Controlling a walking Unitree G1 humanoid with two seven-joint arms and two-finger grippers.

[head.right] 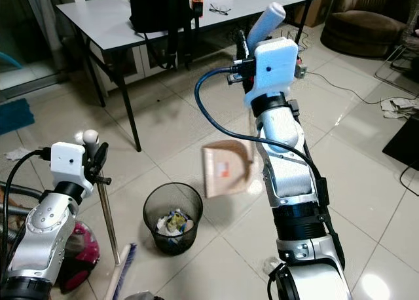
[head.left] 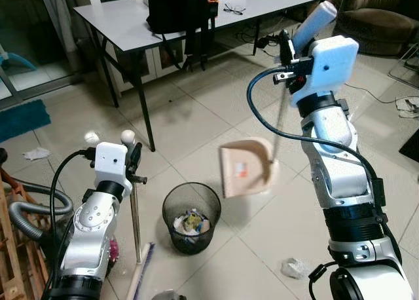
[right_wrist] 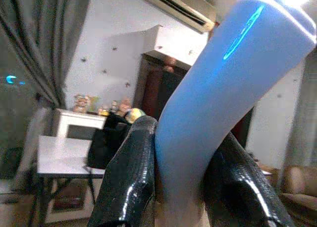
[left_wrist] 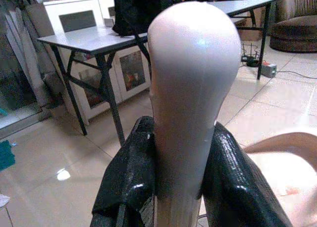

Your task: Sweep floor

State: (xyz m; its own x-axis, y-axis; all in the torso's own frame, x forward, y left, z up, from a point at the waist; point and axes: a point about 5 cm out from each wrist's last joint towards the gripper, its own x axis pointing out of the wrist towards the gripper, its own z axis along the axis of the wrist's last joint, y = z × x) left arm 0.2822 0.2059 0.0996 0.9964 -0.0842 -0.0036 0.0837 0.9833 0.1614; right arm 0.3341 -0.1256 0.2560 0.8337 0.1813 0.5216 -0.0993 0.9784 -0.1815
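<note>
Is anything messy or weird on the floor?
Yes. A crumpled paper lies loose on the tiles by the right arm, another near the blue mat, though the bin is close. The dustpan hangs in the air, blurred.

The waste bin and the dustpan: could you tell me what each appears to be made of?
The waste bin looks like black metal mesh: the floor shows through its wall, and the rim is a thin hoop. The dustpan, hanging off the floor from the right gripper, looks like moulded beige plastic, smooth and matte, though blur leaves this uncertain. Its handle grip is glossy pale blue, probably plastic.
</note>
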